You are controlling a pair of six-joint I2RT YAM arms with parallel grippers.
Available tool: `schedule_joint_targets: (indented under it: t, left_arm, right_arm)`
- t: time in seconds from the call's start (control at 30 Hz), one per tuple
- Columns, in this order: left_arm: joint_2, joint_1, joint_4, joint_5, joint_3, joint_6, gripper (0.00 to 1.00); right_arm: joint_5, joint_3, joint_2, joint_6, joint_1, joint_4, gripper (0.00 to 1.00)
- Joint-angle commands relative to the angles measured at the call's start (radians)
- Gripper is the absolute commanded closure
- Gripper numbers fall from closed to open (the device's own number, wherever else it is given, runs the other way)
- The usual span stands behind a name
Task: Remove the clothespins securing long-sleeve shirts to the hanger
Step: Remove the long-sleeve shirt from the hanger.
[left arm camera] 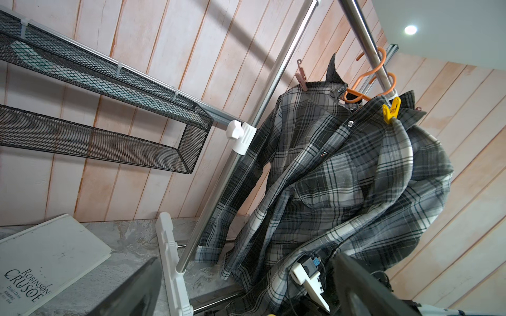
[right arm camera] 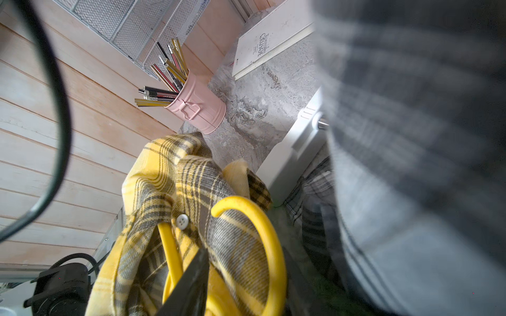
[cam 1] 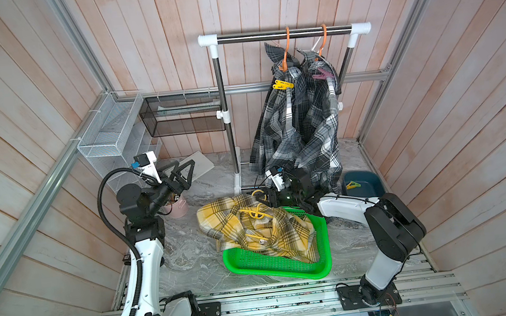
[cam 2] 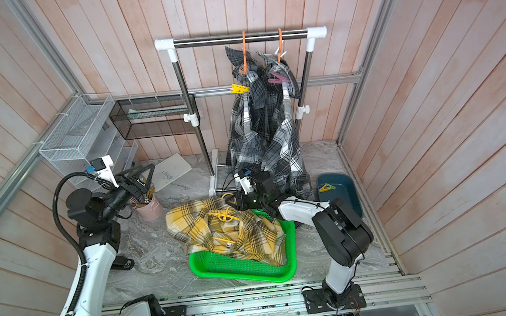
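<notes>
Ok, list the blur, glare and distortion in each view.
Right wrist view: the grey checked shirt sits close to the lens and is badly blurred; the yellow hanger is sharp. Left wrist view: a ceiling lamp flares white. Both top views: evenly lit, wall planks fan outward, wide-angle.

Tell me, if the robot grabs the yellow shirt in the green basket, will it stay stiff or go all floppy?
Probably floppy: the yellow shirt lies crumpled and spills over the green basket rim. The yellow hanger tangled in it looks rigid, so that part should keep its shape. Being thin cloth, it seems light.
</notes>
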Motion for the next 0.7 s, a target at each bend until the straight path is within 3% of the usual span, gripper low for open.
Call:
schedule_joint_targets:
  t: [0.0,0.17,0.3,0.67]
  left_arm:
    - [-0.001,0.009,0.019,0.022,-0.016,-0.005,0.01]
    - [0.014,0.015,-0.020,0.024,-0.011,-0.017,0.01]
    - [0.034,0.033,-0.024,0.068,-0.025,-0.052,0.03]
    - [0.013,0.039,-0.020,0.281,-0.078,-0.033,0.05]
  right_arm:
    - [-0.024,0.016,-0.053,-0.033,0.004,0.015,0.72]
    - [-0.036,0.013,-0.149,-0.115,0.004,0.006,0.92]
    - [-0.040,0.024,-0.216,-0.183,0.003,-0.022,1.00]
    - [-0.071,0.199,-0.379,-0.325,-0.059,-0.204,1.00]
